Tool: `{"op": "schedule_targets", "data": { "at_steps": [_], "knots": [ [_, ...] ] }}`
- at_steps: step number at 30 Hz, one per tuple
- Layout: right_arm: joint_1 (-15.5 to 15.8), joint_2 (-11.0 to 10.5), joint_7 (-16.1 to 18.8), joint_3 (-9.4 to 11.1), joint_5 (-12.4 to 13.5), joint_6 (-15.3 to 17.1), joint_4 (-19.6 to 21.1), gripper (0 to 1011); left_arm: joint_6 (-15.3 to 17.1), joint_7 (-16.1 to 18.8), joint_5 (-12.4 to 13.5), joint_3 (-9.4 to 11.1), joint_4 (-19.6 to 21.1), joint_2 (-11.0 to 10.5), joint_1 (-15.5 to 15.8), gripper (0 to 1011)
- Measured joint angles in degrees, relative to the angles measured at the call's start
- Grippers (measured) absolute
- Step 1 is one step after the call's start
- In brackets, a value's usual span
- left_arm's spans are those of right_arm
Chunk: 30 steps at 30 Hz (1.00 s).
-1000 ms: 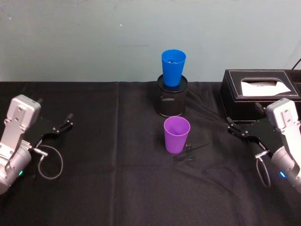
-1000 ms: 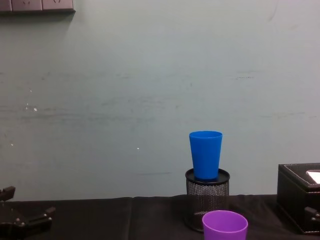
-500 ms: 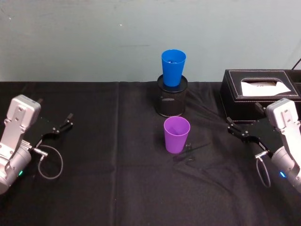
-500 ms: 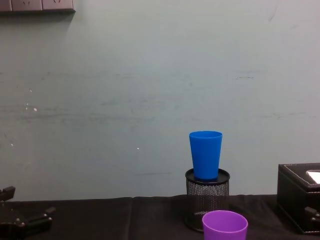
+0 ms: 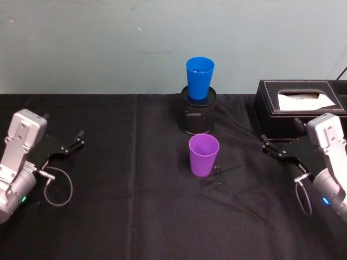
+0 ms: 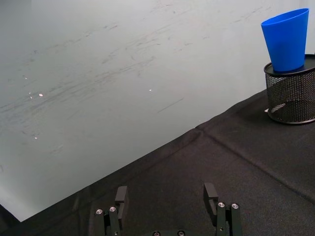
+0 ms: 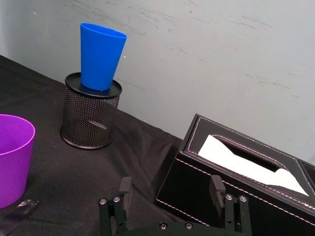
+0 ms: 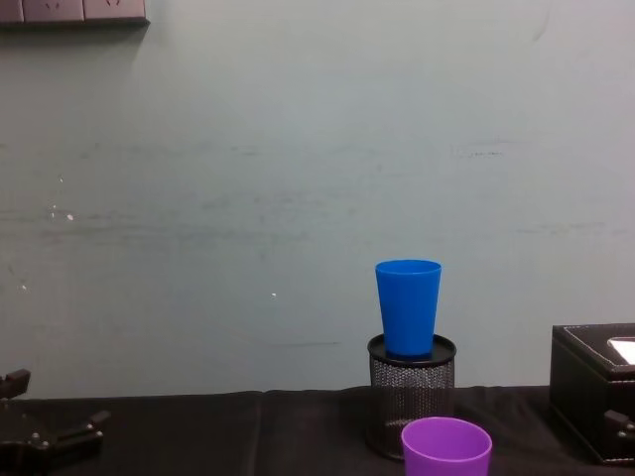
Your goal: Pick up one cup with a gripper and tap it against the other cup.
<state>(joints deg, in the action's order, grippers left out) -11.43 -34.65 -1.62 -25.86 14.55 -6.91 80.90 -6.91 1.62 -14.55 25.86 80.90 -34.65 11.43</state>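
Nothing's been picked up yet, so I'd call this the very start, with the reach for the first cup not even begun. The purple cup [image 5: 204, 154] stands upright around the middle of the desk [image 5: 135, 211], just in front of the black mesh holder [image 5: 197, 116]. The blue cup [image 5: 199, 77] sits upright on the flat top of that upturned holder, so its rim is well above the purple one's. The right pincer [image 5: 267, 145] hangs low over the desk off to the right, beside the tissue box [image 5: 295, 103], fingers spread apart with nothing between them, aimed roughly toward the middle. The left pincer [image 5: 73, 142] is parked far over on the left, also spread and empty. My guess is the right one takes the job since it's nearer the purple cup. It'd need to come in leftward, get a finger on each side of the cup wall and squeeze gently, because that tapered plastic will probably flex or slip out if pinched hard. Then it's a lift, not just a push — the blue cup is perched up on the holder, so the purple one has to rise to that level and go back a bit before touching it. I'd keep the tap light too, since the blue cup looks only loosely seated and could tip over.
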Motion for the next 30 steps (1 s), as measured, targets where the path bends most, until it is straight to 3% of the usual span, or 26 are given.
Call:
{"op": "schedule_targets", "data": {
  "at_steps": [8, 14, 17, 24, 30],
  "knots": [
    [1.81, -1.27, 1.75, 0.47, -0.17, -0.61, 1.31, 1002, 0.0, 0.0, 0.0, 0.0, 0.0, 0.0, 0.0, 1000],
    [5.33, -3.29, 7.36, 0.92, 2.29, -2.39, 4.26, 1002, 0.0, 0.0, 0.0, 0.0, 0.0, 0.0, 0.0, 1000],
    [6.79, -3.16, 11.92, 0.84, 5.28, -3.86, 5.17, 1002, 0.0, 0.0, 0.0, 0.0, 0.0, 0.0, 0.0, 1000],
    [4.76, 1.08, 18.26, -0.95, 8.07, -4.25, 2.79, 1002, 0.0, 0.0, 0.0, 0.0, 0.0, 0.0, 0.0, 1000],
    [1.75, 4.92, 20.62, -2.13, 8.34, -3.03, -0.67, 1002, 0.0, 0.0, 0.0, 0.0, 0.0, 0.0, 0.0, 1000]
  ]
}}
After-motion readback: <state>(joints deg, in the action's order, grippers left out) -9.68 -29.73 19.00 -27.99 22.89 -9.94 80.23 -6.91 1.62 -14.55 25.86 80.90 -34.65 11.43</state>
